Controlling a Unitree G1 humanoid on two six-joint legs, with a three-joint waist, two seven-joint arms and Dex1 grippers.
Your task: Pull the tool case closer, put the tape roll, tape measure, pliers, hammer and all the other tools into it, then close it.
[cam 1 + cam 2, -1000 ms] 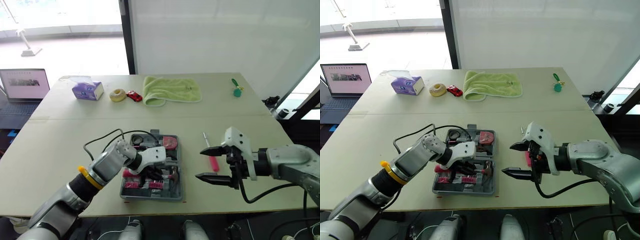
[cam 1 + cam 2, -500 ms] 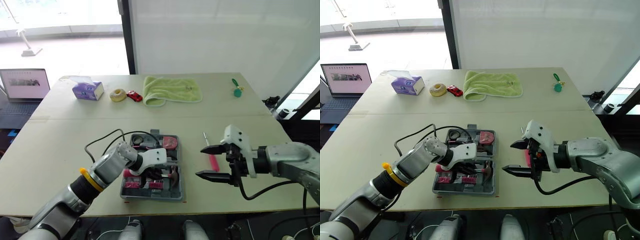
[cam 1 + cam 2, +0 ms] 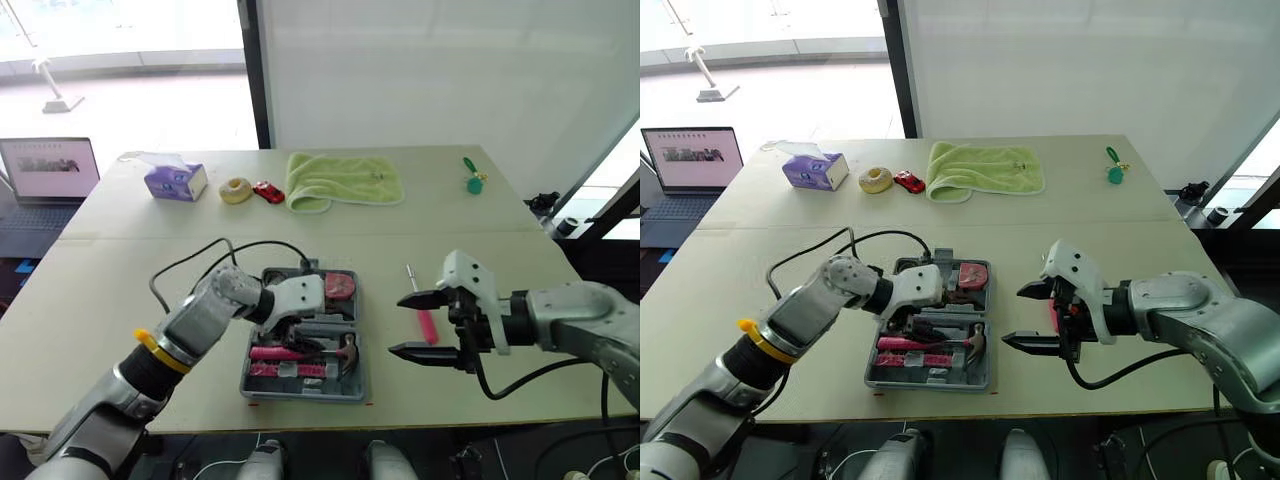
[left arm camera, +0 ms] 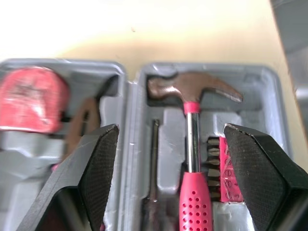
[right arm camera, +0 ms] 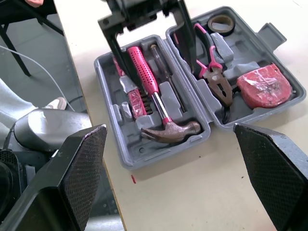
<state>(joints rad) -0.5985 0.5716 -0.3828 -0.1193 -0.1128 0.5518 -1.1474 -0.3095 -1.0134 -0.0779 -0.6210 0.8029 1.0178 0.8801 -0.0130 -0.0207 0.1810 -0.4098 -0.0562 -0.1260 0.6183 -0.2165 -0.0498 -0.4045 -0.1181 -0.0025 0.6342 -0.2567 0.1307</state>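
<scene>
The left gripper (image 4: 171,129) has drawn back from the near half of the tool case (image 3: 352,386) to hang over its middle. The hammer (image 5: 154,98), half covered a second ago, now lies bare in that near half, head toward the right gripper (image 3: 397,326). The left fingers (image 4: 91,178) are spread wide and hold nothing. The right gripper has barely shifted: it hovers just to the right of the case, its fingers also gaping and empty. From the head, the left gripper's body hides much of the case's far half. The right wrist view shows the pliers (image 5: 214,72), the tape roll (image 5: 221,22) and the red tape measure (image 5: 263,86) seated there. A slim dark screwdriver (image 5: 166,72) lies beside the hammer's handle. A pink-handled screwdriver (image 3: 425,316) lies on the table (image 3: 120,300) outside the case, its handle partly behind the right gripper. The case lies open flat, close to the table's near edge. A strip of bare table separates it from the right gripper, and a black cable (image 3: 190,262) loops by its far left corner.
</scene>
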